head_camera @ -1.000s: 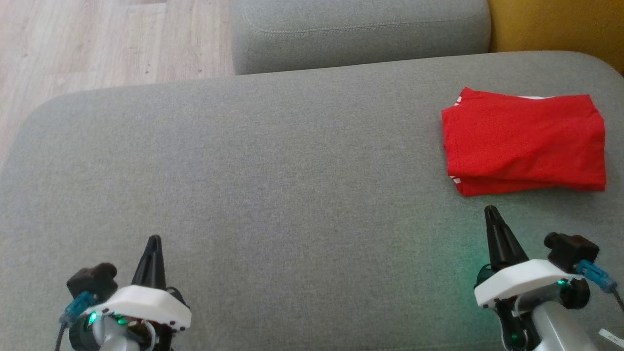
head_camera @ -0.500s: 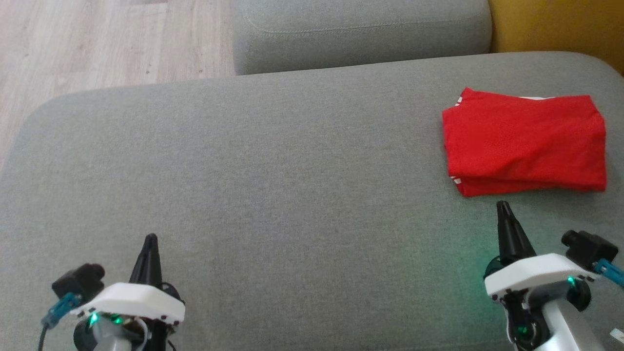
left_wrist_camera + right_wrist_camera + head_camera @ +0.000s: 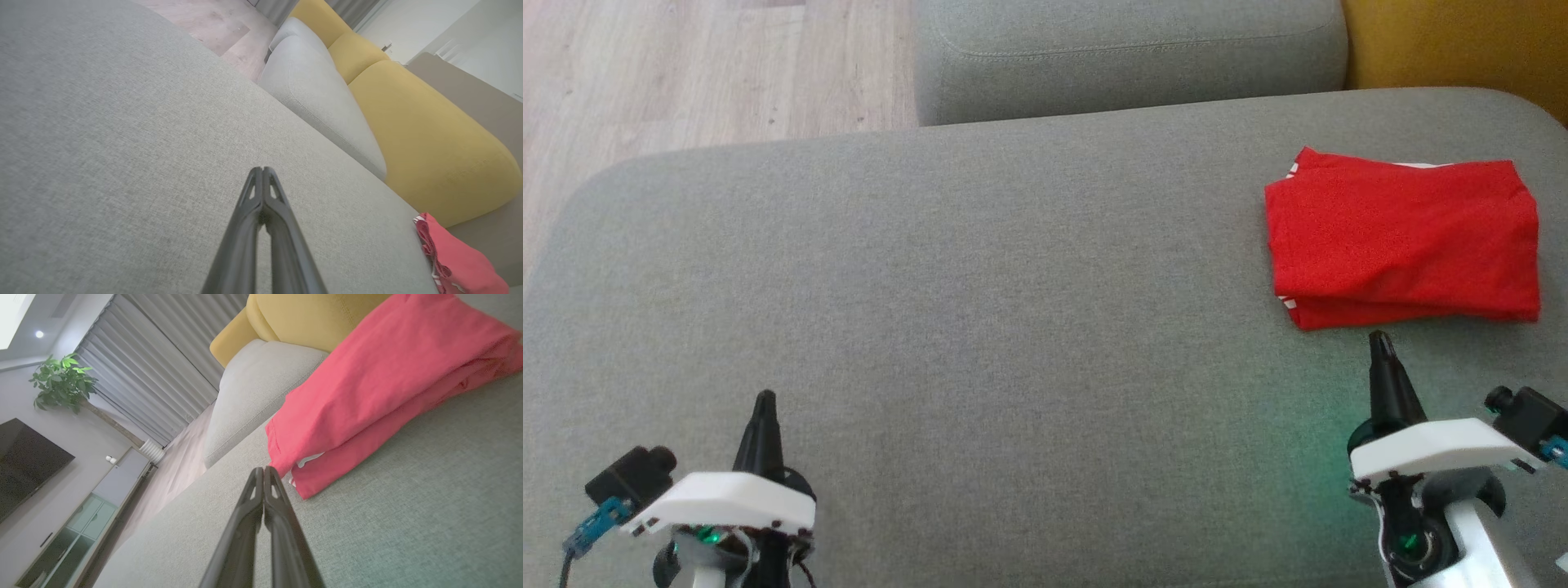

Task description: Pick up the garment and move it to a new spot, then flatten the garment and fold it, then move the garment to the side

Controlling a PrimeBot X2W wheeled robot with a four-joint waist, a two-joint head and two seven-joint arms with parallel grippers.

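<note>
A red garment [image 3: 1403, 238] lies folded in a neat rectangle at the far right of the grey cushion [image 3: 980, 286]; it also appears in the right wrist view [image 3: 380, 388] and at the corner of the left wrist view [image 3: 457, 261]. My right gripper [image 3: 1379, 339] is shut and empty, its tip just short of the garment's near edge, with nothing between the fingers [image 3: 263, 473]. At the lower left my left gripper [image 3: 765, 398] is shut too, hovering over bare cushion [image 3: 262, 169], far from the garment.
A second grey cushion [image 3: 1127, 53] sits behind the work surface, with a yellow cushion [image 3: 1454, 41] at the back right. Wooden floor [image 3: 703, 69] lies beyond the cushion's rounded left and far edges.
My right gripper has shifted right and a little forward, closer to the garment's near edge. My left gripper has drifted slightly left and a touch forward. The garment has not moved.
</note>
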